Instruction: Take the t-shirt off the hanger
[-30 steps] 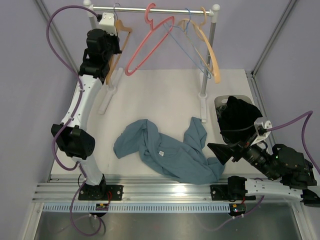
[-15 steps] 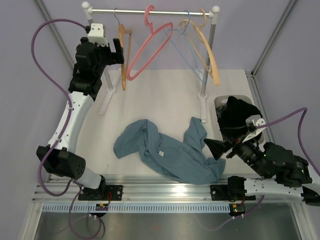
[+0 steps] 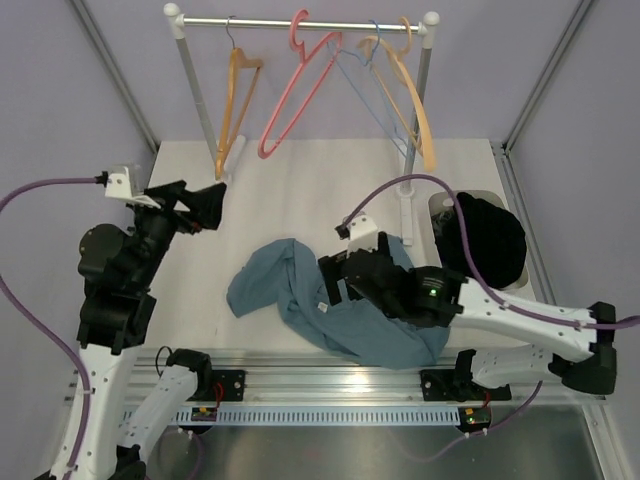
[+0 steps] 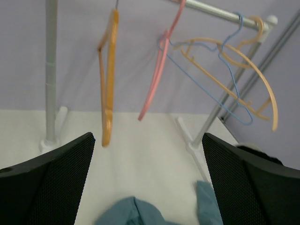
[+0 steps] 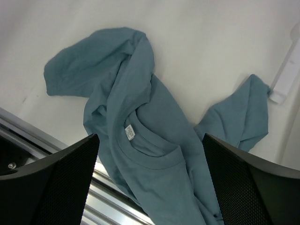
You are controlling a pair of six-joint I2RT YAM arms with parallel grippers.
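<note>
Your left gripper (image 3: pixel 195 200) hovers open over the table's (image 3: pixel 300 180) left edge. The orange hanger (image 3: pixel 233 110) hangs bare near the far-left corner. The teal t-shirt (image 3: pixel 262 285) lies crumpled by the near edge, under your open right gripper (image 3: pixel 335 278).

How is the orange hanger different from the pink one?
The orange hanger is orange-tan with a thin grey hook; the pink hanger is pink all over, hook too. The orange hanger hangs nearly straight down, while the pink hanger slants. Both are bare and hang from the rail.
</note>
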